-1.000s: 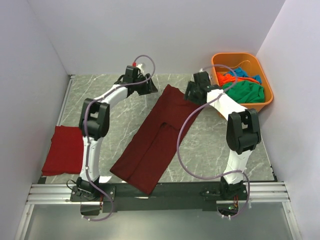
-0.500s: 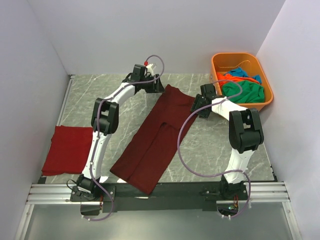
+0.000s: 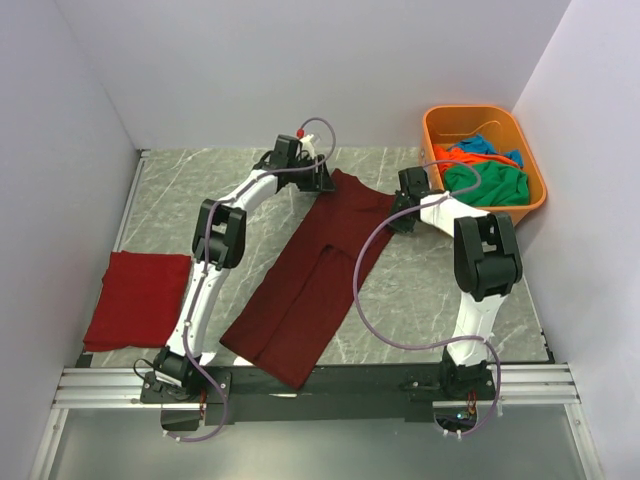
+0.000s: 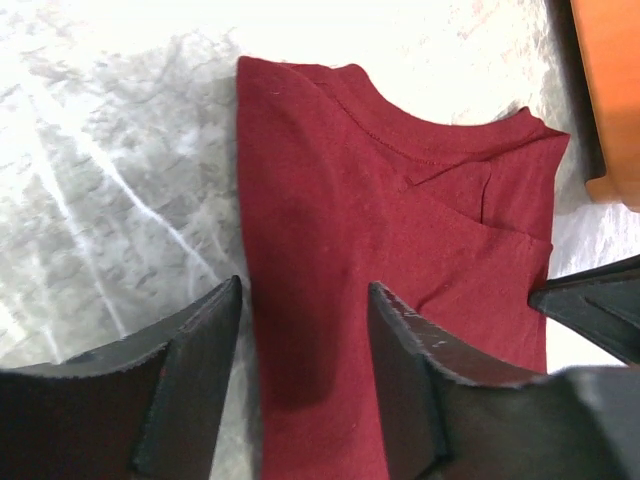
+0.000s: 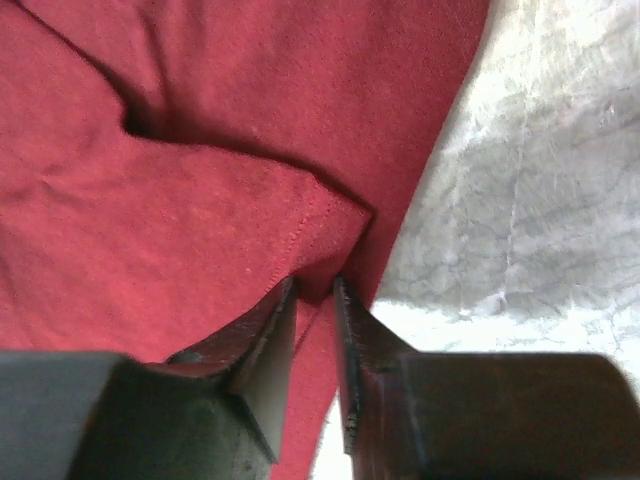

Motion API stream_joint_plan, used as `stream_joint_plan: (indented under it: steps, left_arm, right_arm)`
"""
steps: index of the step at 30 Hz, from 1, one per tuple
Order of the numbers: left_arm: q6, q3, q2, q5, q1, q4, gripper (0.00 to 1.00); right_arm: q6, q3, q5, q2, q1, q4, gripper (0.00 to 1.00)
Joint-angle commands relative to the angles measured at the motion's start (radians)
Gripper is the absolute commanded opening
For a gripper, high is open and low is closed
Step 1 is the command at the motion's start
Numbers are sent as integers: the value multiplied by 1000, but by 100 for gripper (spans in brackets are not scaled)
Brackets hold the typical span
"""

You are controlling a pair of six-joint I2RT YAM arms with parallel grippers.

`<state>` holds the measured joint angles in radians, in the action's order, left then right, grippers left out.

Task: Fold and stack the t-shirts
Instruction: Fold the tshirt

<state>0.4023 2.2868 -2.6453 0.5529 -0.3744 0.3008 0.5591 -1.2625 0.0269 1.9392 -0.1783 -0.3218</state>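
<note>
A dark maroon t-shirt point(image 3: 310, 280) lies lengthwise folded and diagonal on the table, collar end at the back. My left gripper point(image 3: 322, 182) stands open at its far left corner. In the left wrist view the left gripper point(image 4: 305, 290) straddles the maroon shirt's point(image 4: 400, 220) left edge, with cloth between its fingers. My right gripper point(image 3: 397, 218) is at the shirt's far right edge. In the right wrist view the right gripper point(image 5: 314, 285) is pinched on a hemmed fold of the maroon cloth point(image 5: 200, 150). A bright red t-shirt point(image 3: 135, 298) lies folded at the left.
An orange plastic tub point(image 3: 470, 110) stands at the back right corner, holding green point(image 3: 488, 185), orange point(image 3: 455, 157) and blue point(image 3: 480, 145) shirts. Its wall shows as the tub point(image 4: 610, 90) in the left wrist view. White walls close in the marble table point(image 3: 440, 290) on three sides.
The left arm has reached further right to the shirt's far corner. The right gripper has dropped to the shirt's right edge and its jaws have narrowed onto the cloth.
</note>
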Motion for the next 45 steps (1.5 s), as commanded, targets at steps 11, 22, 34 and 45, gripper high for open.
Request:
stream_joint_plan:
  steps: [11,22,34,45]
  left_arm:
    - [88,-3,-2,-209,-6,-138,6]
    - [424,-443,266,-665,169,-373,0]
    - [415,-434,340,-650,210,-328,60]
    - [501,-728,772,-909,215,-35,76]
  right_arm:
    - [-50,-305,16,141,2,-74,48]
    - [-100,-460,36,136,2,-125,78]
    - [-79,-228,74,-40,-29,-51,77]
    - [-25,126,91,-370,-180,46,73]
